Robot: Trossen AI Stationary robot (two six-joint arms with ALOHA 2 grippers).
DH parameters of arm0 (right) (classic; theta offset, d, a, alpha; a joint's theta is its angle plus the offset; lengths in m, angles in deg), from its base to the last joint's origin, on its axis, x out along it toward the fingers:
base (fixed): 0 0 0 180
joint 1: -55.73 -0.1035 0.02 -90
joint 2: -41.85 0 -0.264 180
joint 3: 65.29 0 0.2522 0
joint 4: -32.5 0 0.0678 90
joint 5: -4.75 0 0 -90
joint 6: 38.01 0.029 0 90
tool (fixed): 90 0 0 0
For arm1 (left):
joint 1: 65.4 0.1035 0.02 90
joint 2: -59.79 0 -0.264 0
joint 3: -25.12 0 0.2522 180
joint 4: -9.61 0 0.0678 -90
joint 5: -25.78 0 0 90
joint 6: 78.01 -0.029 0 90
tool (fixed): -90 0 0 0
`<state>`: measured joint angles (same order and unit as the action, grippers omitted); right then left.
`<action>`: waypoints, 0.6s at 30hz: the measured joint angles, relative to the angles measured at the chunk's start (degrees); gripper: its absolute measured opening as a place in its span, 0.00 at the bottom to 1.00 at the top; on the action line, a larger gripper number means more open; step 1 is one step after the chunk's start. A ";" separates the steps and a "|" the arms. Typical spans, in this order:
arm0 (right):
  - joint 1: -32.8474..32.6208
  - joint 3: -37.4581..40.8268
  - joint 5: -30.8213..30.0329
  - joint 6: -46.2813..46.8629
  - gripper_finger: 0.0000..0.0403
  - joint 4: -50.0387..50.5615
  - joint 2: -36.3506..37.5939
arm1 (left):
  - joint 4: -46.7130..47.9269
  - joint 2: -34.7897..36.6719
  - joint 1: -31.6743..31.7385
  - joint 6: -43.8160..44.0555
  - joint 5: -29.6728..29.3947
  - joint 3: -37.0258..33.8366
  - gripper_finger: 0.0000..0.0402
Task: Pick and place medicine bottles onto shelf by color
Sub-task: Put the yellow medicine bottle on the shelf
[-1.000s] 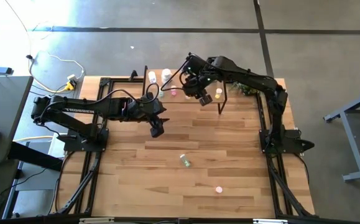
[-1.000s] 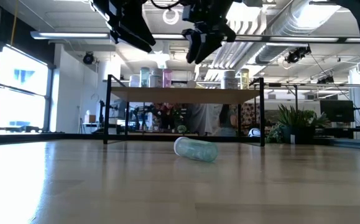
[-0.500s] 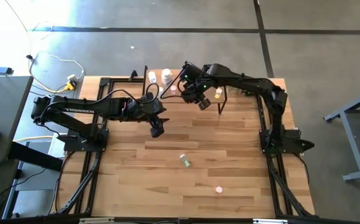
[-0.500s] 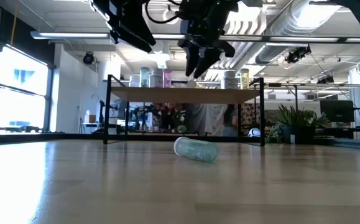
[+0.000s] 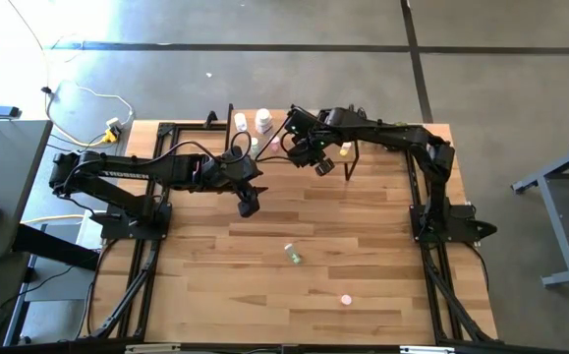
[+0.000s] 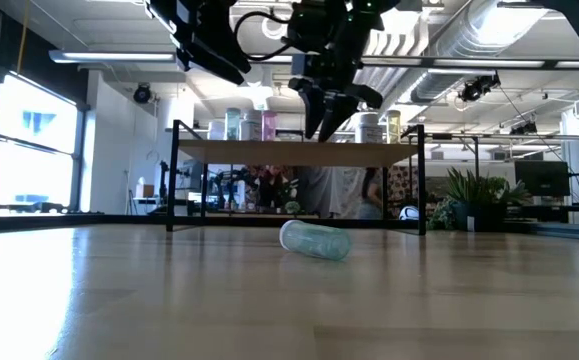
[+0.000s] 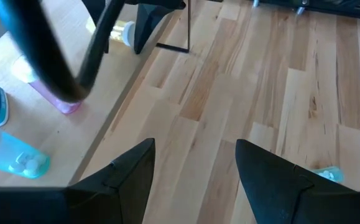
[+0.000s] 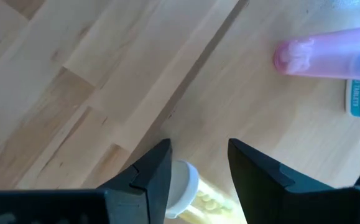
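While flat wooden shelf (image 6: 299, 152) carries cylindrical bottles, right gripper (image 6: 326, 118) hovers parted.

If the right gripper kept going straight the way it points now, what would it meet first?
Most likely the bare shelf top: the yellow-orange bottle stands to one side of the open fingers of the right gripper, which points down at the shelf top. How far above it the fingers hang is unclear.

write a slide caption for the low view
Right gripper open above the shelf of bottles; a pale green bottle lies on the table.
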<state>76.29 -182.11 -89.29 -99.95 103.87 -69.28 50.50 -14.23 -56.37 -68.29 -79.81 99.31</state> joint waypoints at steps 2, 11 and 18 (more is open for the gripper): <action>-0.03 -0.38 -0.29 0.00 0.38 0.25 -0.04 | 0.00 0.00 0.00 0.15 0.00 0.00 0.53; -0.09 -4.77 -0.53 5.98 0.38 2.59 -0.13 | 0.00 0.00 0.00 0.17 0.00 0.00 0.53; -0.09 -8.13 -0.52 5.64 0.38 8.74 -0.13 | 0.00 0.00 0.00 0.15 0.00 0.00 0.53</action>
<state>76.20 -190.24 -89.81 -94.31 112.61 -69.41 50.50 -14.23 -56.37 -68.14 -79.81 99.31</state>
